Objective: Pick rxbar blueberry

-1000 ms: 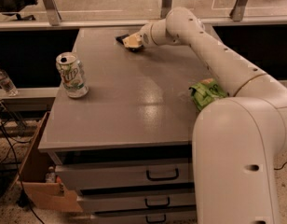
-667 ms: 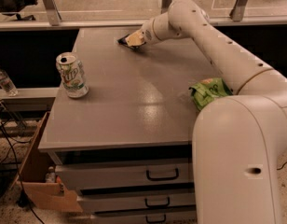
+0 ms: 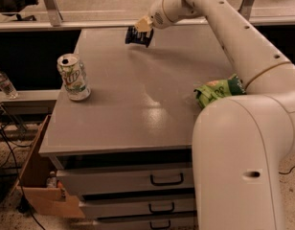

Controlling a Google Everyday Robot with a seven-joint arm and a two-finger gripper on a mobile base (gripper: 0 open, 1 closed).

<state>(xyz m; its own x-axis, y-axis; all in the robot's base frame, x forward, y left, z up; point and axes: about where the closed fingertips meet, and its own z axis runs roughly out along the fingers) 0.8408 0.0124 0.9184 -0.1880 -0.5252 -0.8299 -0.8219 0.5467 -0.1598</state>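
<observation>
The rxbar blueberry [image 3: 137, 36], a small flat dark navy bar, hangs in my gripper [image 3: 142, 27] above the far part of the grey table [image 3: 138, 104]. The gripper is shut on its upper edge and the bar is clear of the tabletop, tilted. My white arm [image 3: 219, 18] reaches in from the right across the table's back.
A white-green soda can [image 3: 73, 77] stands upright near the left edge. A green crinkly snack bag [image 3: 218, 91] lies at the right edge beside my arm's base. Drawers [image 3: 138, 181] sit below the tabletop. A cardboard box [image 3: 35, 176] is on the floor at left.
The gripper has risen from the tabletop with the bar in it, lifting the bar off the surface. The can and the bag have not moved.
</observation>
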